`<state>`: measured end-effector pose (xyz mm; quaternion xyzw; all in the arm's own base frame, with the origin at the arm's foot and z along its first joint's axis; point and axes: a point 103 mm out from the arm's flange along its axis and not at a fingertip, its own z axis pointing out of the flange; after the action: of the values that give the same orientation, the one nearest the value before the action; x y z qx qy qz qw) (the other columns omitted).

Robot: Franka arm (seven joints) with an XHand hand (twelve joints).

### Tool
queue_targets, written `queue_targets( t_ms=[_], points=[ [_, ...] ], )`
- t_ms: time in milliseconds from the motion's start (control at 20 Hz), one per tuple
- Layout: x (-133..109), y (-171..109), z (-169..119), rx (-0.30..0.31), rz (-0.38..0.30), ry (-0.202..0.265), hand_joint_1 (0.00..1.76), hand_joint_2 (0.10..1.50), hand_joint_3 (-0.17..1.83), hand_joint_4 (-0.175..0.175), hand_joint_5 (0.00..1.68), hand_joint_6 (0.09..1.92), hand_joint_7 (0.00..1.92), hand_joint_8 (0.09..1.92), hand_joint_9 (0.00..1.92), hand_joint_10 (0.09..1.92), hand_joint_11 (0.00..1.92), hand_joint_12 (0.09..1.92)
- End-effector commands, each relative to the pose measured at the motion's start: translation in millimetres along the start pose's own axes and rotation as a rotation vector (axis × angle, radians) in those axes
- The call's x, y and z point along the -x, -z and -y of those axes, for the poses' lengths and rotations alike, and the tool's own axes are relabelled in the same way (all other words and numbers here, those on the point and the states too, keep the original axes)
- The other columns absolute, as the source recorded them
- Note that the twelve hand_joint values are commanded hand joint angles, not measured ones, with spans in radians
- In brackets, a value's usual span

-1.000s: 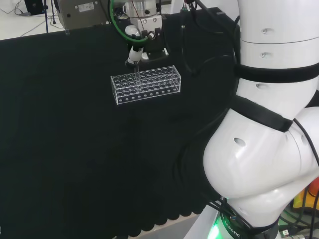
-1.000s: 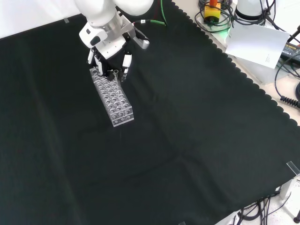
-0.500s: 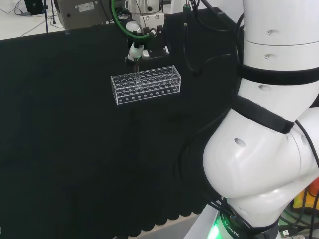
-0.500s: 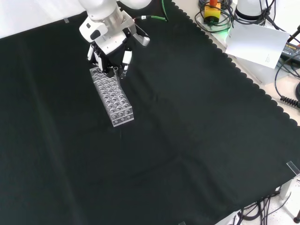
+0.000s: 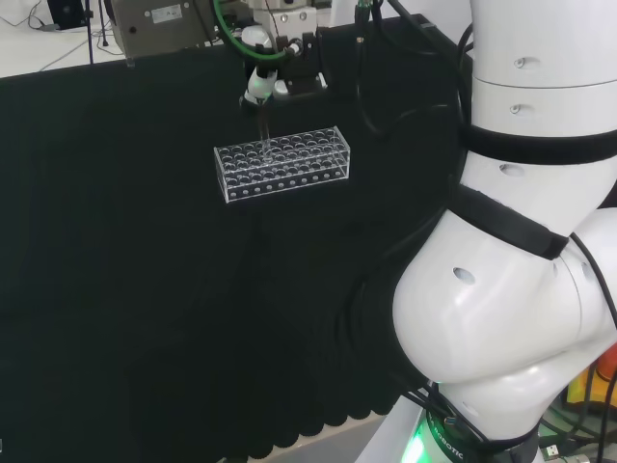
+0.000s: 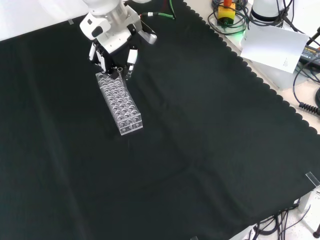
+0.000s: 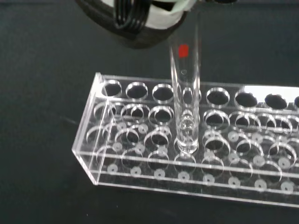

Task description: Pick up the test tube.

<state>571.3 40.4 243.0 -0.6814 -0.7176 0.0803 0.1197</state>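
The black and white hand (image 6: 114,55) pinches the upright clear glass test tube (image 7: 186,98), hanging toward six o'clock into the clear plastic rack (image 7: 140,158).

A robotics lab — a bench under black cloth (image 6: 200,150) bears a clear test-tube rack (image 6: 120,102), while cables (image 6: 305,60), a grey equipment box (image 5: 159,24) and a paper sheet (image 6: 272,47) crowd its edges.

The table (image 6: 210,150) was covered in black cloth (image 5: 125,289) with a scalloped edge. One clear rack (image 6: 119,103) lay directly on it, long side flat on the cloth, toward the far left in the head view (image 5: 281,163) and near the top left in the front view.
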Motion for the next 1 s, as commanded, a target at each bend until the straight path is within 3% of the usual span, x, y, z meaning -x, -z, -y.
queue_targets(
  t_ms=[50,500,1000],
  points=[
    [-1.9,18.3,1.4,-0.036,0.001,0.009,1.42,0.98,0.0,-0.175,1.19,0.57,1.76,0.43,1.29,0.53,0.72,1.24],
    [2.7,52.7,8.6,-0.033,-0.081,-0.006,1.42,0.98,0.0,-0.175,1.19,0.56,1.76,0.42,1.3,0.53,0.73,1.24],
    [-2.1,97.1,29.5,-0.006,-0.079,0.022,1.42,0.97,0.0,-0.175,1.2,0.56,1.76,0.41,1.3,0.52,0.73,1.24]
  ],
)
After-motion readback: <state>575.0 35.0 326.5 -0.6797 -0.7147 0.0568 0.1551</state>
